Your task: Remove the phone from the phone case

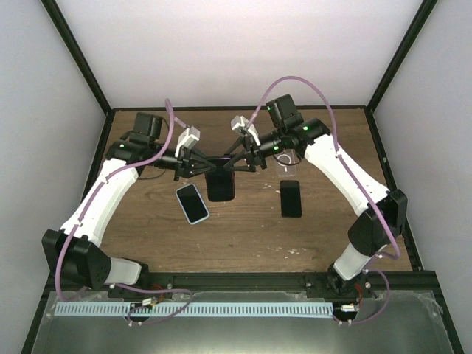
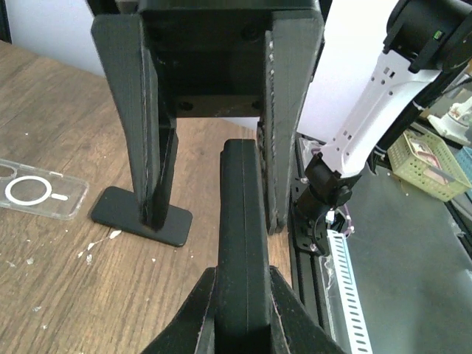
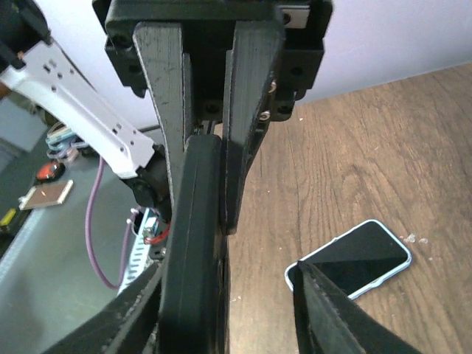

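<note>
A black phone in a black case (image 1: 220,186) hangs edge-on above the middle of the table, between both arms. My left gripper (image 1: 200,167) is shut on it; the left wrist view shows its two fingers pressed against both faces of the cased phone (image 2: 243,236). My right gripper (image 1: 240,164) stands open around the opposite end. In the right wrist view the phone (image 3: 193,236) lies against that gripper's (image 3: 228,274) left finger, and the right finger (image 3: 324,310) is well apart from it.
A phone in a light-blue case (image 1: 192,203) lies screen-up on the table left of centre. A bare black phone (image 1: 290,198) lies to the right. A clear case with a ring (image 2: 37,193) sits behind it. A green basket (image 2: 431,158) stands off the table.
</note>
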Controlling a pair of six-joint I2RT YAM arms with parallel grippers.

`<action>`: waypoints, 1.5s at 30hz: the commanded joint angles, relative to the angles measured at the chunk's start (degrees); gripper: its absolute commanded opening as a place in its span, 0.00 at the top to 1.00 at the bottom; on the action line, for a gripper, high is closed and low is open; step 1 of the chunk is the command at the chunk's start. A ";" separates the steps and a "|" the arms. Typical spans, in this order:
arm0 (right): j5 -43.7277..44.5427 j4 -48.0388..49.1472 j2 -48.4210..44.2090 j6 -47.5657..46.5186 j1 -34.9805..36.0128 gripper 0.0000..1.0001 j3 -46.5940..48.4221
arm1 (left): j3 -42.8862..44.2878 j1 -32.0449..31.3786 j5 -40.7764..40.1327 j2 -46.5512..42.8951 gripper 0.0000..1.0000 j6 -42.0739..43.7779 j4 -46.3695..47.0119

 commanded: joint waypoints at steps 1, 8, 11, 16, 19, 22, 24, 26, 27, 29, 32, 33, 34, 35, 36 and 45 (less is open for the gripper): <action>0.18 -3.37 1.16 -1.78 0.95 0.61 3.50 | 2.44 -1.22 1.01 -0.39 1.00 3.46 -0.24; -1.04 -8.23 2.09 -4.06 1.12 0.96 3.89 | 2.85 -1.24 0.30 -0.30 1.00 1.30 1.03; -1.31 -8.27 1.65 -2.69 0.97 0.99 4.03 | 2.26 -1.25 -0.34 -0.58 0.86 -0.51 2.06; -8.30 -4.26 1.12 5.50 -2.63 0.99 3.58 | -1.70 0.10 -0.51 -2.85 0.36 -7.95 6.41; -15.88 0.04 1.67 13.73 -6.34 0.99 3.18 | -5.59 3.04 1.52 -4.96 0.32 -12.08 9.82; -20.91 5.68 1.34 22.30 -8.80 0.99 1.27 | -9.36 5.81 3.22 -7.05 0.31 -16.26 12.97; -24.69 9.30 1.09 27.04 -10.10 0.99 -0.47 | -11.31 6.07 3.50 -8.04 0.31 -16.36 12.39; -28.10 13.33 0.72 32.04 -11.03 0.99 -2.82 | -13.08 5.95 4.28 -8.86 0.31 -17.76 13.00; -29.12 14.87 0.59 33.78 -11.31 0.99 -3.41 | -14.03 5.87 4.51 -9.24 0.31 -19.17 13.91; -30.63 16.33 0.46 35.24 -11.61 0.99 -3.96 | -15.54 5.31 4.55 -9.86 0.32 -22.88 16.23; -32.11 17.93 0.53 37.56 -11.56 0.99 -4.37 | -17.74 2.59 3.35 -11.06 0.33 -28.78 20.08; -32.15 18.24 0.51 37.90 -11.60 0.99 -4.33 | -18.26 1.14 2.99 -11.50 0.33 -29.84 20.63; -32.09 18.40 0.42 37.97 -11.54 0.99 -4.30 | -18.96 0.38 2.90 -11.99 0.34 -31.16 21.41; -32.05 18.49 0.46 38.00 -11.58 0.99 -4.25 | -19.95 0.13 2.93 -12.33 0.34 -32.28 22.23; -32.01 18.50 0.36 38.00 -11.56 0.99 -4.24 | -20.56 0.08 2.99 -12.48 0.35 -33.26 22.97; -29.74 18.46 -0.41 37.46 -11.62 0.99 -4.99 | -20.44 -0.97 3.58 -11.74 0.40 -34.41 24.75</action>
